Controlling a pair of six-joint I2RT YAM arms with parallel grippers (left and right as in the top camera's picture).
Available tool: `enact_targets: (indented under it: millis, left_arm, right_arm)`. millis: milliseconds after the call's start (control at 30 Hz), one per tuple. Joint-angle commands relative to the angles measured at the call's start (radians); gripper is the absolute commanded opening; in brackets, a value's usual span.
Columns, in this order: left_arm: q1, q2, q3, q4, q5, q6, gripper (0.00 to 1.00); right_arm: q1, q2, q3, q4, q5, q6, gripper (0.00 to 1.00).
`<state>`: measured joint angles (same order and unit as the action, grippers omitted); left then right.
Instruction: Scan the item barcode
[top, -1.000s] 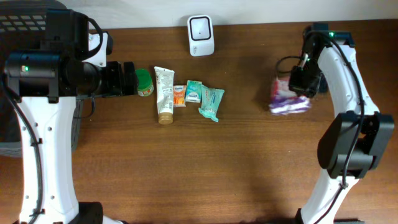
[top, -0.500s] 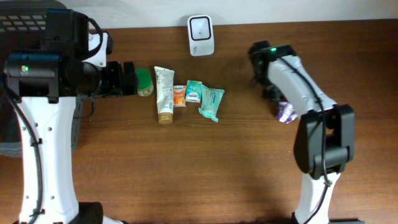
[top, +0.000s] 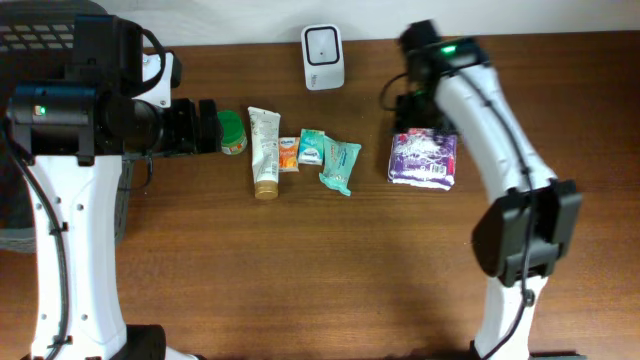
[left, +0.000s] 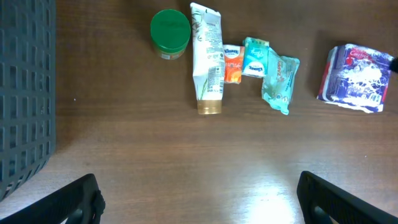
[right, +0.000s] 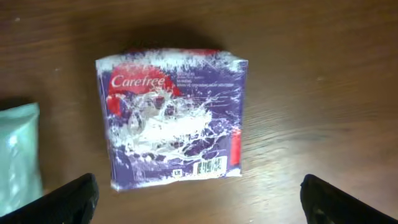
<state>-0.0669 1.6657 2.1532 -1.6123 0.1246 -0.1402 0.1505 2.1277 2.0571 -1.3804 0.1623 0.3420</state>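
Observation:
The item, a purple Carefree pack (top: 423, 158), lies flat on the table below and right of the white barcode scanner (top: 323, 55). In the right wrist view the pack (right: 173, 118) shows its barcode (right: 209, 166) near its lower edge. My right gripper (right: 199, 205) is open above the table, with its two dark fingertips wide apart and nothing between them. Seen from overhead, the right gripper (top: 410, 112) hangs just beyond the pack. My left gripper (left: 202, 202) is open and empty, held high; overhead it (top: 207, 128) sits by the green cap.
A green-capped jar (top: 232, 130), a white tube (top: 264, 152), an orange sachet (top: 288, 153) and two teal packs (top: 340, 165) lie in a row left of the purple pack. A dark mesh basket (left: 25, 93) stands at the far left.
The right arm swung from the far right toward the scanner with the purple pack. Its gripper opened, and the pack now lies loose on the table. The left arm stayed still.

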Motion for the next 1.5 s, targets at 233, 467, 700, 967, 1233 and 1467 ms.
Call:
enact_targets:
  millis: [233, 467, 700, 967, 1233, 1467]
  left_arm:
    - [0.005, -0.019, -0.002, -0.001, 0.01, -0.008, 0.99]
    - [0.005, -0.019, -0.002, -0.001, 0.01, -0.008, 0.99]
    - [0.005, -0.019, -0.002, -0.001, 0.01, -0.008, 0.99]
    - [0.005, -0.019, -0.002, -0.001, 0.01, -0.008, 0.99]
    - [0.005, -0.019, -0.002, -0.001, 0.01, -0.008, 0.99]
    - [0.005, -0.019, -0.002, -0.001, 0.01, -0.008, 0.99]
  right_arm:
    - [-0.382, 0.103, -0.117, 0.101, -0.75, -0.417, 0.99]
    - [-0.388, 0.125, -0.402, 0.426, -0.825, -0.403, 0.92]
    - [-0.388, 0.114, -0.441, 0.48, -0.846, -0.33, 0.23]
    - [-0.286, 0.076, 0.049, -0.009, -0.101, -0.091, 0.07]
    - [-0.07, 0.137, 0.044, -0.175, 0.504, 0.262, 0.09]
    - [0.109, 0.214, 0.026, -0.076, 0.327, 0.265, 0.41]
